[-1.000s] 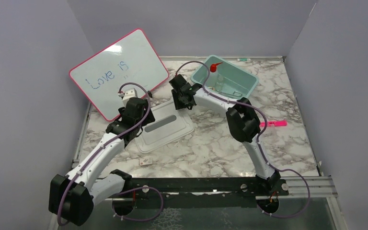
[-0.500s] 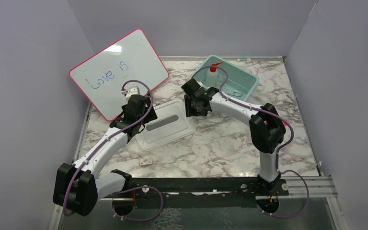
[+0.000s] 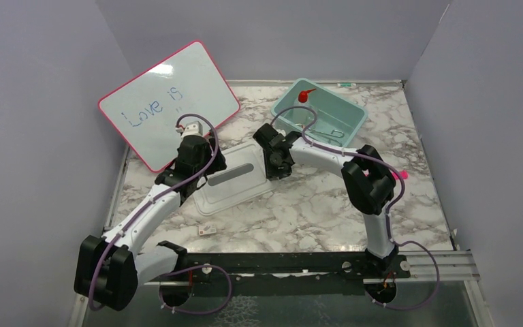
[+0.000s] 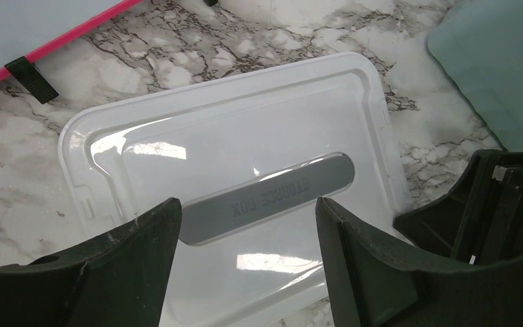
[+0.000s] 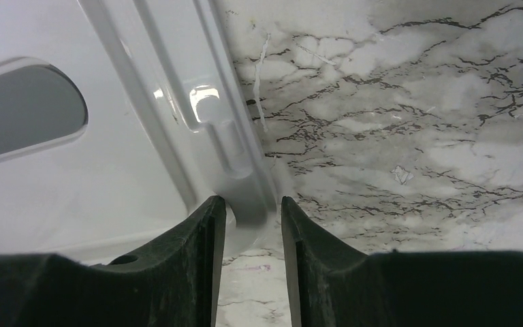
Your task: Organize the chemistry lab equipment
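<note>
The chemistry lab equipment lies in a teal bin (image 3: pixel 355 109) at the back: a clear squeeze bottle with a red nozzle cap (image 3: pixel 304 95) and a thin metal tool (image 3: pixel 336 132). A white storage-box lid (image 3: pixel 235 178) lies flat in front of the bin. My left gripper (image 4: pixel 248 204) hangs open above the lid (image 4: pixel 245 122), nothing between its fingers. My right gripper (image 5: pixel 253 201) sits low at the right edge of the lid (image 5: pixel 109 170). Its jaws straddle the edge tab (image 5: pixel 238 170) with a narrow gap left. In the top view it (image 3: pixel 273 161) is at the lid's right corner.
A pink-framed whiteboard (image 3: pixel 170 102) leans at the back left, just behind the left gripper (image 3: pixel 204 167). A small pale piece (image 3: pixel 206 230) lies near the front. A pink object (image 3: pixel 402 175) peeks out behind the right arm. Grey walls close in the marble table (image 3: pixel 299 211).
My right gripper has swung from the bin's side to the lid's right edge and its jaws have narrowed. My left gripper has shifted slightly right over the lid.
</note>
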Robot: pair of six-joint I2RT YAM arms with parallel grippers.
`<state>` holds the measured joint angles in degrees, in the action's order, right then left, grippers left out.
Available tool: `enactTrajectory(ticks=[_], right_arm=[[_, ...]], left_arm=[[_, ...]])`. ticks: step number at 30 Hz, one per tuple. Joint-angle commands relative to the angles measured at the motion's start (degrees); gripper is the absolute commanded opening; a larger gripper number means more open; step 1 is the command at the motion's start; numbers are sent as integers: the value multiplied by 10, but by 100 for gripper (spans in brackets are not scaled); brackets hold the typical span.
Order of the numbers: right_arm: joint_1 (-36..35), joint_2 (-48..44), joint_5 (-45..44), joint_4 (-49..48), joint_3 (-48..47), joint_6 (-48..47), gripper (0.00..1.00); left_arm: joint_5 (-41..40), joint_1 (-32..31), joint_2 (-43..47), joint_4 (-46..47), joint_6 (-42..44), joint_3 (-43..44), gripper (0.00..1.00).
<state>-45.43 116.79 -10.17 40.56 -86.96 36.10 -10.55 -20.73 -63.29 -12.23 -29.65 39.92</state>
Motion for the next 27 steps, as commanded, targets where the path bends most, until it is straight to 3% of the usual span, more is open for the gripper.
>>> enactTrajectory(ticks=[1, 5, 11, 16, 21, 27], right_arm=[[-4, 18, 5, 14, -5, -1, 39], [-4, 34, 26, 9, 1, -13, 31], [-2, -6, -31, 6, 25, -46, 13], [14, -67, 23, -25, 72, -78, 2], [35, -105, 130, -48, 119, -90, 1], [54, -136, 173, -38, 143, -80, 1]], left_arm=[[17, 3, 22, 22, 9, -6, 74], [17, 3, 25, 28, 14, -12, 74], [18, 3, 23, 17, 0, -10, 76], [-18, 3, 11, -44, -45, 10, 79], [-17, 4, 22, -90, -107, 14, 82], [-43, 4, 73, -141, -172, -4, 85]])
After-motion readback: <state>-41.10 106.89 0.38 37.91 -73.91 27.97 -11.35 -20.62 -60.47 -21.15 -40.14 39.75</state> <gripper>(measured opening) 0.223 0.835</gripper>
